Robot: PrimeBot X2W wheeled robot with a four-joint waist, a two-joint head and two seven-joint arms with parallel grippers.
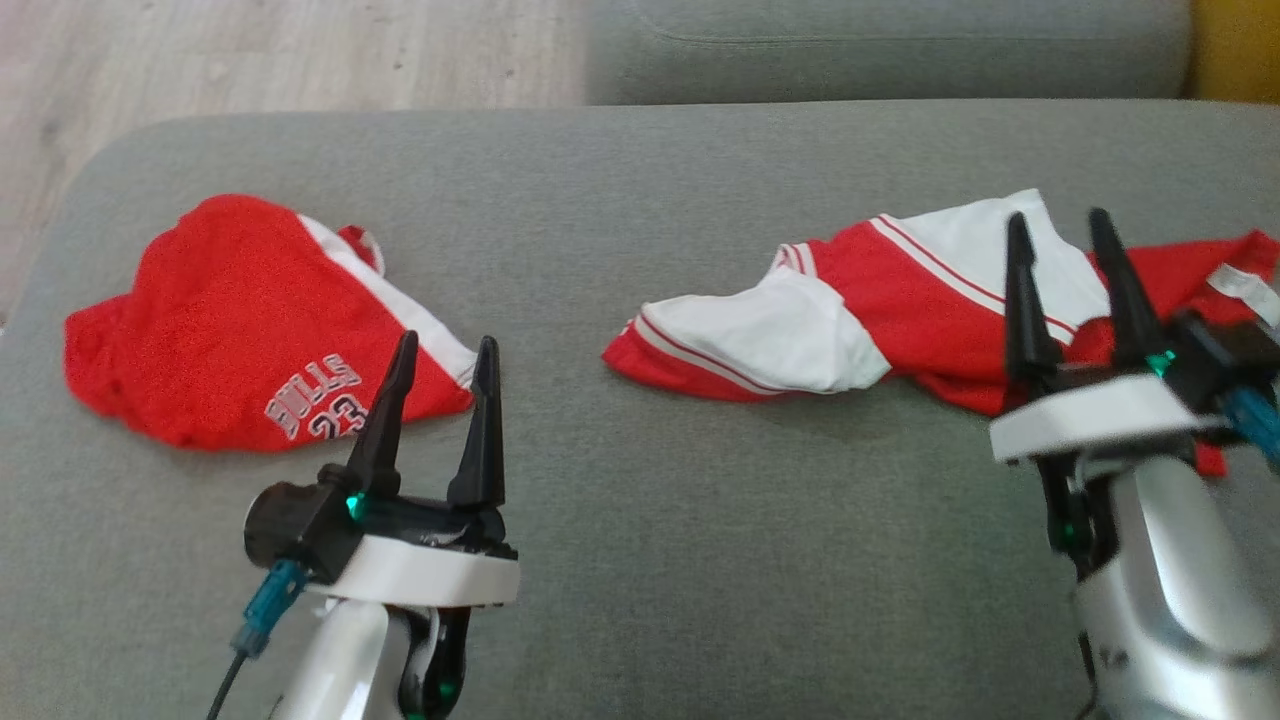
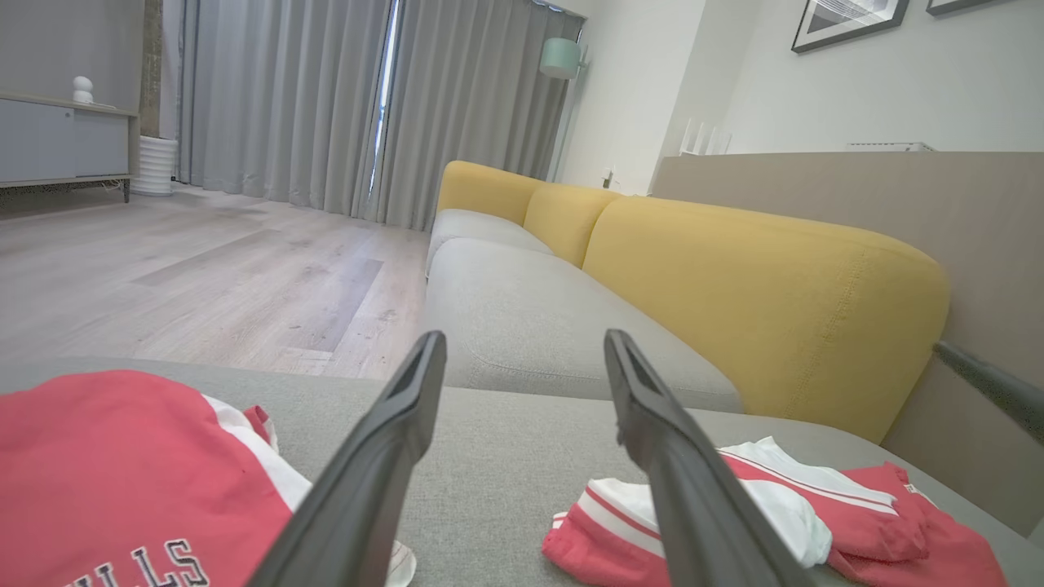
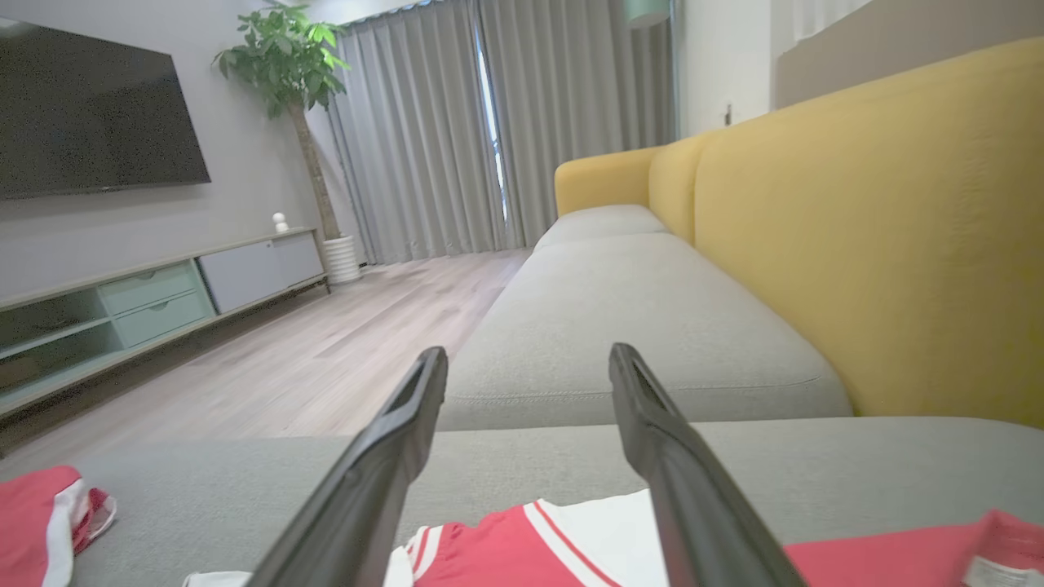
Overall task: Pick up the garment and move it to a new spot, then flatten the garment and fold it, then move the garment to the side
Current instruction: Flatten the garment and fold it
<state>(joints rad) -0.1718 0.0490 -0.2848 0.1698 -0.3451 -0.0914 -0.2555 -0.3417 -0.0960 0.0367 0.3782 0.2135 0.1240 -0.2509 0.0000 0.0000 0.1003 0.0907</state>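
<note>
A crumpled red and white garment [image 1: 850,320] lies on the grey cushion [image 1: 640,520] at the right; it also appears in the left wrist view [image 2: 775,514] and the right wrist view [image 3: 571,546]. My right gripper [image 1: 1059,218] hovers open over its right part with nothing between the fingers [image 3: 528,352]. A second red garment [image 1: 220,320] with a white stripe and "BULLS 23" lettering lies bunched at the left [image 2: 122,473]. My left gripper [image 1: 446,342] stands open just right of its lettered edge, holding nothing [image 2: 524,338].
Beyond the cushion runs a grey sofa seat [image 3: 636,326] with a yellow backrest [image 3: 897,228]. Wooden floor [image 1: 250,60] lies past the cushion's far left edge. A TV cabinet [image 3: 147,302] and a potted plant [image 3: 294,65] stand across the room.
</note>
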